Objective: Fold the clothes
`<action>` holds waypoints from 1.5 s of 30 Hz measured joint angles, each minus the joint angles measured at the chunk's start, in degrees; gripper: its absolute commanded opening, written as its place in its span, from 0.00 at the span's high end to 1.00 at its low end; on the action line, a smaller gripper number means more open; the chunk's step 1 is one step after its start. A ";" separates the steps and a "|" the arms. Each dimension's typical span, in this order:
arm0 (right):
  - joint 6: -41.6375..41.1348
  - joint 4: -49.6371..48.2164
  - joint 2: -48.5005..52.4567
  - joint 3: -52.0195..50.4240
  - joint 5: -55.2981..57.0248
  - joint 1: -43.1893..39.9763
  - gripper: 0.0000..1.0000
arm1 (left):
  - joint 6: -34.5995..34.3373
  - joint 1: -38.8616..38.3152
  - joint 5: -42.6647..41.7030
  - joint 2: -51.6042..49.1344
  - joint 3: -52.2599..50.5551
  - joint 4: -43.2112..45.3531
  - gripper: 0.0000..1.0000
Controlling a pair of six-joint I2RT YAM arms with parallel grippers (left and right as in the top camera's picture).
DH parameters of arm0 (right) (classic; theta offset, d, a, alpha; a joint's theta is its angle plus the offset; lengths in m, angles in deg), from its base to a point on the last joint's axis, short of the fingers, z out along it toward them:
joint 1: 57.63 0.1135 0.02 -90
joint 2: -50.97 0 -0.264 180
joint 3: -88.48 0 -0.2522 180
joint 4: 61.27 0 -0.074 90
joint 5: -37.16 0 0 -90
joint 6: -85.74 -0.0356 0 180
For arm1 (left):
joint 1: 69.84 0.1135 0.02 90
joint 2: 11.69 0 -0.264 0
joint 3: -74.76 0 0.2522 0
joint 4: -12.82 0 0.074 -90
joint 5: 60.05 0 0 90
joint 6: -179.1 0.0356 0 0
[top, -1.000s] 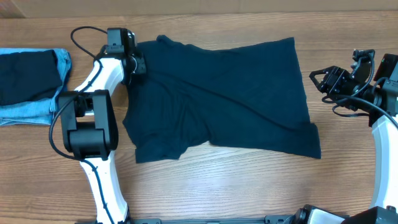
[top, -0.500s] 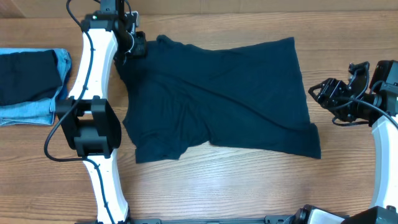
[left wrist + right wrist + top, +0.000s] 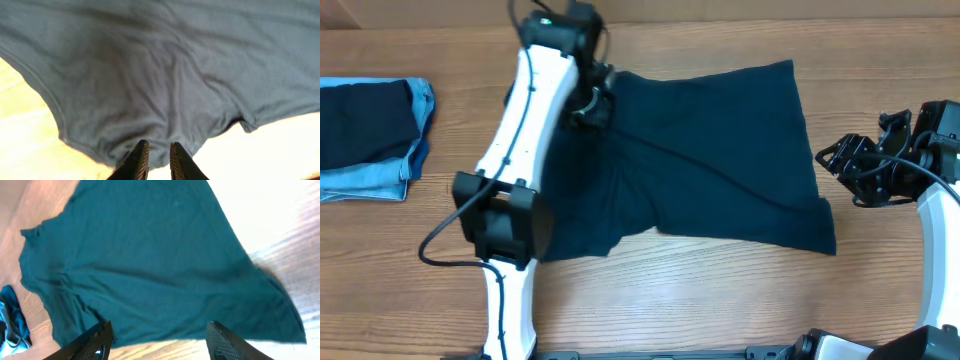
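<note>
Over the worktop, left hand moves empty above the left part of the spread navy shirt.
Left wrist: cloth below empty tips; once gripped, best carried straight across, low. Right wrist: right hand gapes empty, shirt ahead; it could steady the near edge.

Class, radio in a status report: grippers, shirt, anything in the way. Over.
Left gripper nearly shut, empty, above shirt. Right gripper open, beside shirt's right edge. Shirt mostly flat, unfolded. Jeans pile far left, clear of it.
</note>
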 measured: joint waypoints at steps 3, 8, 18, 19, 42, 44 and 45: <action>-0.13 1.77 0.00 0.00 0.42 0.00 0.35 | -1.86 -2.54 1.62 0.35 0.02 -2.49 0.82; -0.17 2.60 0.00 0.00 1.49 0.00 0.35 | -4.79 -4.48 3.89 3.21 -0.37 -3.56 0.79; -0.17 2.64 0.00 0.00 1.77 0.00 0.34 | -13.07 -9.51 12.35 25.27 -20.70 -3.34 0.47; -0.17 2.67 0.00 0.00 1.90 0.00 0.34 | -14.14 -10.10 13.66 28.68 -24.41 -2.73 0.37; -0.39 5.70 0.07 0.00 3.87 0.00 0.30 | -2.62 -12.94 1.60 30.82 -70.88 43.95 0.45; -0.42 6.29 0.07 0.00 4.68 0.00 0.30 | -2.12 -12.96 1.55 28.28 -70.88 44.02 0.48; -0.42 6.75 0.07 0.00 5.16 0.00 0.30 | -1.97 -12.96 1.49 27.10 -70.88 43.71 0.50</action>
